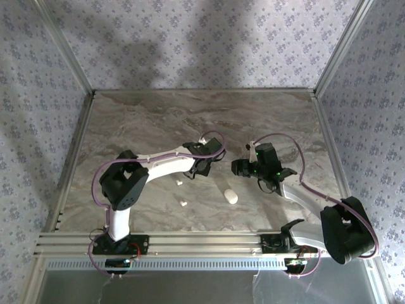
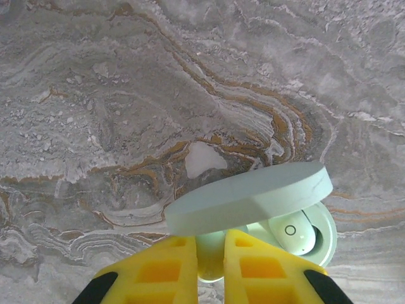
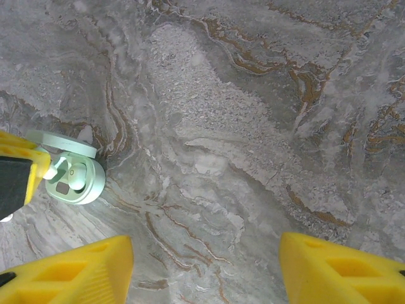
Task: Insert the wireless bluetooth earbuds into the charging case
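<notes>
Look, the left pincer (image 2: 211,256) clamps a mint earbud at the open charging case (image 2: 253,199); the right pincer (image 3: 205,259) gapes, empty. The earbuds (image 1: 183,203) beside the left pincer look tiny, light and slick, so pinch across the body.

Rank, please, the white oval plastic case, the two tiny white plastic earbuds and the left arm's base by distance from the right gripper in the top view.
1. White oval plastic case, just nearside of the right gripper.
2. Upper earbud and lower earbud, further left: too close to call.
3. Left arm's base, near-left edge.
</notes>
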Robot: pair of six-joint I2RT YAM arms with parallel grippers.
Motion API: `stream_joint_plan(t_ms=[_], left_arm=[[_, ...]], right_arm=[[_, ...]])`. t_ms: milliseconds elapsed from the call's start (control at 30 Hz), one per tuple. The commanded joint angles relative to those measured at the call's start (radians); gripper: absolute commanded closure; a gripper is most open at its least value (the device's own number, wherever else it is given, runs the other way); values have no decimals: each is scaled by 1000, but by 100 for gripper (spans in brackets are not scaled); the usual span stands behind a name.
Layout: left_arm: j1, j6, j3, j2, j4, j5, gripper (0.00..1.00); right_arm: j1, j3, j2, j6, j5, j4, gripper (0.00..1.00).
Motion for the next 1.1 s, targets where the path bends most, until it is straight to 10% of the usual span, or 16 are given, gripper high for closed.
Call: stream_joint_plan(t_ms=[0,1067], left_arm=[[-10,15,24,22,-35,-13,86],[-46,7,70,19,-114,-8,74]], right_arm=[[-7,-7,-11,13,-10,-2,36],[-9,-8,-12,14,-8,-2,36]])
